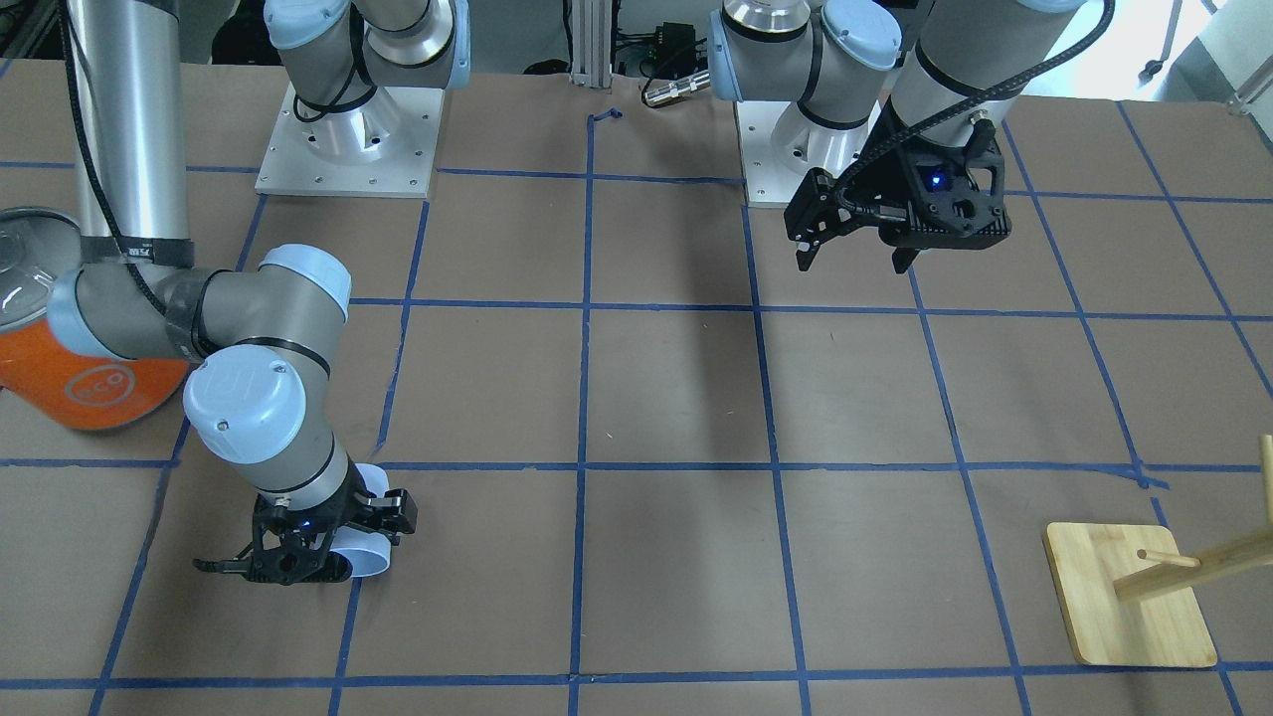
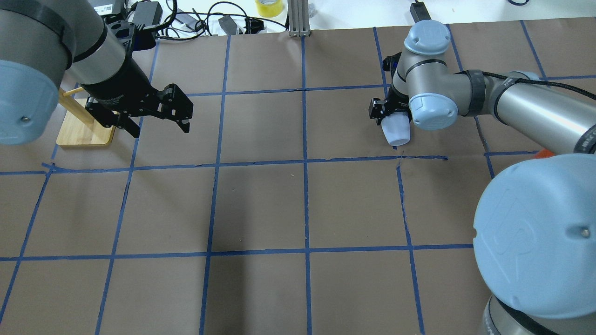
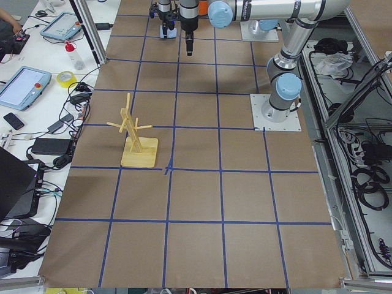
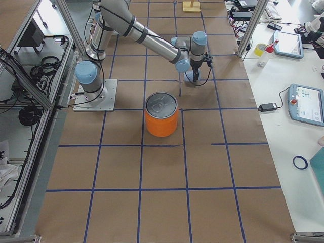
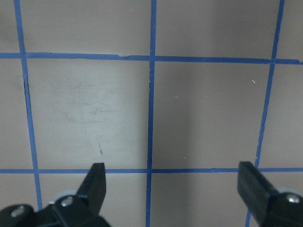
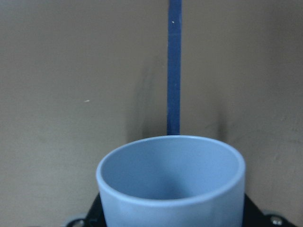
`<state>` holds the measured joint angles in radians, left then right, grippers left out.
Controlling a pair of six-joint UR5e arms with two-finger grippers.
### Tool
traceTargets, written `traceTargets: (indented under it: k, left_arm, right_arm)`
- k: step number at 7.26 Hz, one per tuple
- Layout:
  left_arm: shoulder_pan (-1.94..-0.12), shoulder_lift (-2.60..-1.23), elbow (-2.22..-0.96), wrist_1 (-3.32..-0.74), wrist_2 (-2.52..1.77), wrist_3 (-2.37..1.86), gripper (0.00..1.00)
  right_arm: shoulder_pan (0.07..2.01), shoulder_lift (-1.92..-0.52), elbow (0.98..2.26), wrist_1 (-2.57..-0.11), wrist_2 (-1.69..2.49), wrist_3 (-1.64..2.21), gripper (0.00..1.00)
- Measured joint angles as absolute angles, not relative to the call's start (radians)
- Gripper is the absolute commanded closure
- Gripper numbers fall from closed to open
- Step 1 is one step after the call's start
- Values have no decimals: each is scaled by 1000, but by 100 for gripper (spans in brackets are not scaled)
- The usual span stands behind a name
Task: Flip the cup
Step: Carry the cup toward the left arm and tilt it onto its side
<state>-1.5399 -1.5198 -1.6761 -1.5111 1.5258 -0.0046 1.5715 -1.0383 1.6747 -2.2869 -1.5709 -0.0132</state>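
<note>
One cup (image 2: 396, 131), one orange can (image 4: 162, 115), one wooden rack (image 3: 136, 131) and two grippers counted. Brown paper table (image 2: 302, 209) taped in blue grid (benches with tablets alongside). Cup empty, clamped in right gripper (image 1: 310, 545), low over table. Left gripper (image 2: 160, 130) spread wide, nothing held.

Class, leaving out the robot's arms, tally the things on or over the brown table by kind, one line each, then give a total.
cup: 1
orange can: 1
wooden stand: 1
Total: 3
</note>
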Motion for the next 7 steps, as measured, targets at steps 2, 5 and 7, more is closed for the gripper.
traceTargets:
  k: [2, 5, 7]
  left_arm:
    - [-1532, -1515, -1669, -1511, 1529, 1, 0]
    - [-1526, -1512, -1673, -1515, 1530, 2, 0]
    - [-1525, -1512, -1675, -1517, 1530, 2, 0]
  right_arm:
    - [1627, -1080, 1675, -2289, -1539, -108, 100]
    - [1813, -1105, 1670, -2315, -1514, -402, 100]
    - [1902, -1103, 1672, -2368, -1513, -659, 100]
